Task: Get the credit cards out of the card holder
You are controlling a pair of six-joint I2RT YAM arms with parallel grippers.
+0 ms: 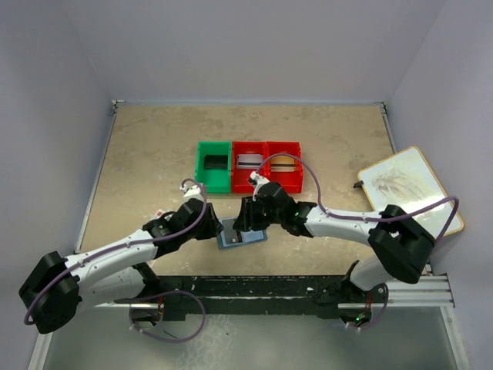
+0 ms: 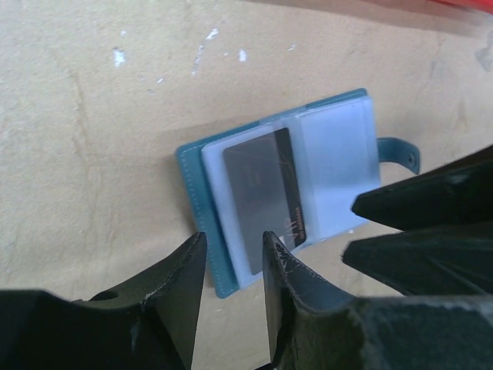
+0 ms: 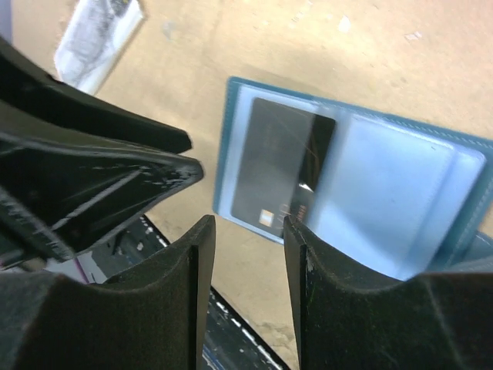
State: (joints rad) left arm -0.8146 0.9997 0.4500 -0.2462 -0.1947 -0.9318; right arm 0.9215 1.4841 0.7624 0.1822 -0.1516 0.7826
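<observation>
Jaws, L gripper [image 2: 233, 245]: parted, nothing clamped; a corner of the holder shows through the gap.
Jaws, R gripper [image 3: 248, 227]: parted too, empty; bare table [image 3: 254, 46] in the gap.
Card holder [image 2: 192, 185]: lies open and flat on table between the two grippers, just ahead of both. Teal cover down, pale sleeves up, strap w/ clasp poking out on the R-gripper side.
Credit card [image 2: 262, 189]: one dark card seen, tucked in the sleeve on the L-gripper half. Other half looks blank; can't tell if more cards sit underneath.
Key relation: card's long axis runs roughly straight away from R jaws. Its near short end (chip end) sits just beyond the R gap, approx centred. From L wrist the card is ahead and a bit right of the gap, which sits over the holder's outer corner.
Nearer arm: both v. close. R looks better lined up on the card end, L better placed to pin the holder (judgement only).
Next move needs: prob. one side steadying the holder while the other nips the short end and draws along the long axis. Risk: pinching sleeve w/ card.
Farther back: white packet [image 3: 100, 31] beyond L gripper; green bin [image 1: 212, 182] and red bins [image 1: 289, 183] well apart from holder, toward far side.
</observation>
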